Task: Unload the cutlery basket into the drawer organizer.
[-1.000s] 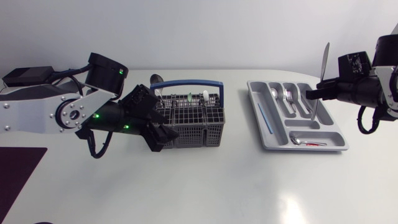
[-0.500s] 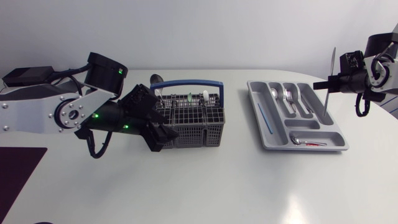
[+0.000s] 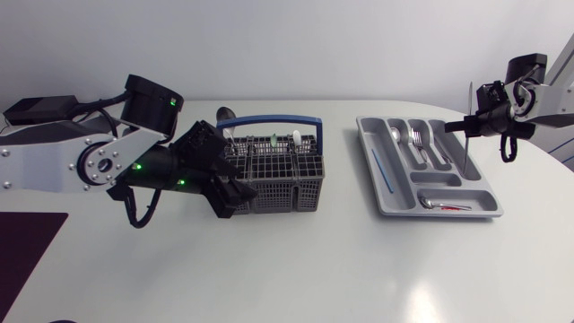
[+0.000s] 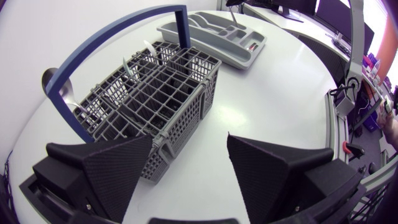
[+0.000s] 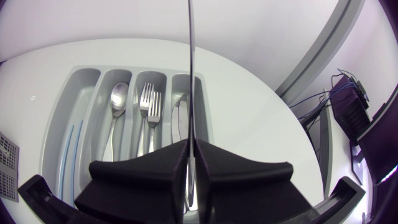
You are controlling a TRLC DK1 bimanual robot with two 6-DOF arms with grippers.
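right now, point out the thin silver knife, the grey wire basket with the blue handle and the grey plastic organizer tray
thin silver knife point(image 5: 189, 74), right wrist view, blade edge
grey wire basket point(image 3: 287, 193), head view, front mesh wall
grey plastic organizer tray point(image 5: 84, 87), right wrist view, bare outer compartment floor

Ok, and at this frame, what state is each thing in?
cutlery basket, upright, handle raised, cutlery standing in it
drawer organizer, lying flat, partly filled
knife, held upright over the organizer
left gripper, open, at the basket's end
right gripper, shut on the knife
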